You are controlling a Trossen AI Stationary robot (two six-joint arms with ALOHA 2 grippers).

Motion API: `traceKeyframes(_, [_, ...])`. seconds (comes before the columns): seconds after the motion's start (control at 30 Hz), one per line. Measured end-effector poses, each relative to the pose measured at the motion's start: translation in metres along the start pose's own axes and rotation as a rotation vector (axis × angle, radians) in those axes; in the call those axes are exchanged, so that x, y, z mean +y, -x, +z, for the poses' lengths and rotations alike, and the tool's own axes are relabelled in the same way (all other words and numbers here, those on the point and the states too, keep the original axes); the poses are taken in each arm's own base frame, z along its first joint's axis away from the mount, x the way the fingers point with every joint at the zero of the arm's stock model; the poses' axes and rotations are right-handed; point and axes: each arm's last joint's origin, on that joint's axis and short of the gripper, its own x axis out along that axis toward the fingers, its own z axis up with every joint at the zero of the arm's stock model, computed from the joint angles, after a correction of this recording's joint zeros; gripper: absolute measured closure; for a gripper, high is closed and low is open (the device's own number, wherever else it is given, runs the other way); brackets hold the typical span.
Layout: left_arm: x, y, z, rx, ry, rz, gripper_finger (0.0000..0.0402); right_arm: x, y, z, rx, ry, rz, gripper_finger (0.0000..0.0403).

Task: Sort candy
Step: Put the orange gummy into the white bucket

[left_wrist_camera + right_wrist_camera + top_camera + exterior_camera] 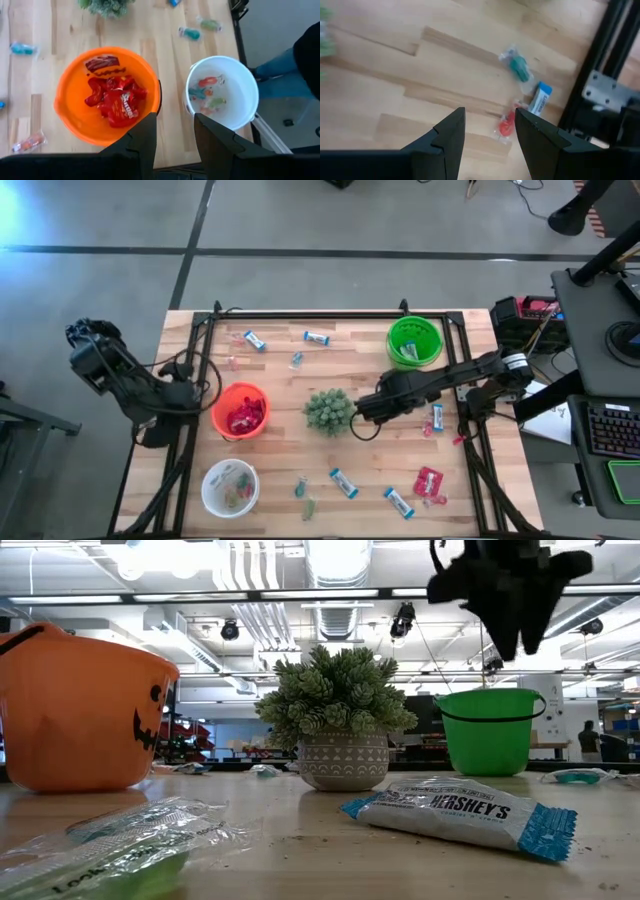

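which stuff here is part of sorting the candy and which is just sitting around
Part of the job:
- orange bowl with red packets
- white bowl
- green bowl
- loose candy, e.g. blue-and-white bar, red packet
- right gripper, fingers open

Just lying about:
- potted plant
- keyboard

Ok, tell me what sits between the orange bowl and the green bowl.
In the high view, the spiky potted plant stands between the orange bowl and green bowl; the right tool hovers beside it.
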Motion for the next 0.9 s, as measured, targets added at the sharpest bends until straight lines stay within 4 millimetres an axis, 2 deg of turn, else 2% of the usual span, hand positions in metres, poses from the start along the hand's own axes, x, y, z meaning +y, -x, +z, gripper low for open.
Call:
traceKeyframes(0.13, [0.007, 0.009, -0.007, -0.031, -0.002, -0.023, 0.0288, -0.005, -0.015, -0.004, 0.036, -0.078, -0.05, 0.0238])
traceKeyframes(0.27, [0.013, 0.016, -0.012, -0.057, 0.005, -0.042, 0.0288, -0.011, -0.033, -0.011, 0.161, -0.146, -0.078, 0.0238])
traceKeyframes(0.47, [0.018, 0.023, -0.018, -0.075, 0.01, -0.069, 0.0288, -0.019, -0.062, -0.02, 0.251, -0.242, 0.042, 0.0238])
traceKeyframes(0.57, [0.019, 0.024, -0.02, -0.069, 0.012, -0.093, 0.0288, -0.031, -0.074, -0.024, 0.255, -0.331, 0.06, 0.0238])
traceKeyframes(0.67, [0.02, 0.025, -0.021, -0.072, 0.014, -0.095, 0.0288, -0.042, -0.08, -0.029, 0.254, -0.396, 0.04, 0.0238])
traceKeyframes(0.9, [0.019, 0.024, -0.02, -0.067, 0.012, -0.092, 0.0288, -0.059, -0.093, -0.033, 0.255, -0.43, 0.04, 0.0238])
